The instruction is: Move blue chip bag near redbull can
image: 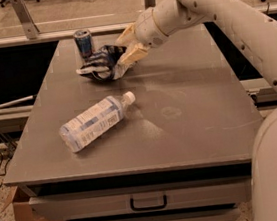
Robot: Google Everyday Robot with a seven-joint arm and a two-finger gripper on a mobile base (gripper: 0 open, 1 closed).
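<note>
The blue chip bag [98,65], dark navy with white lettering, lies on the grey table [191,126] at the far left, just in front and to the right of the redbull can [84,42]. The can stands upright near the table's far edge. The bag and can are very close; I cannot tell whether they touch. My gripper [121,58] reaches in from the right. Its tan fingers [134,57] are opening at the bag's right end, releasing it.
A clear plastic water bottle [93,123] with a white cap lies on its side at the table's front left. A drawer with a handle [148,202] sits below the tabletop. A rail [44,37] runs behind the table.
</note>
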